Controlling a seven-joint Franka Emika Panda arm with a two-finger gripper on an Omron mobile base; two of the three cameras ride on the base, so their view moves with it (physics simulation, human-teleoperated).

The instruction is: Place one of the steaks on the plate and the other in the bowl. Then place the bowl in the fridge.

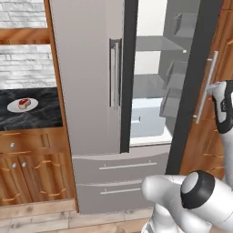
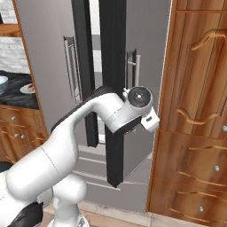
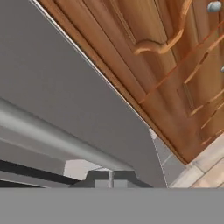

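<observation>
The gripper (image 3: 110, 178), fingers pressed together beside the fridge (image 1: 86, 91) door handle (image 3: 52, 135), should swing that door steadily

No legible text or labels anywhere.

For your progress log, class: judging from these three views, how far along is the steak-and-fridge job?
Done: one steak lies on the plate on the dark counter, and the fridge's right door stands open. In hand: the gripper is shut at that door's bar handle. Left: the bowl sits on the counter, not yet in the fridge; whether it holds the other steak cannot be seen.
</observation>
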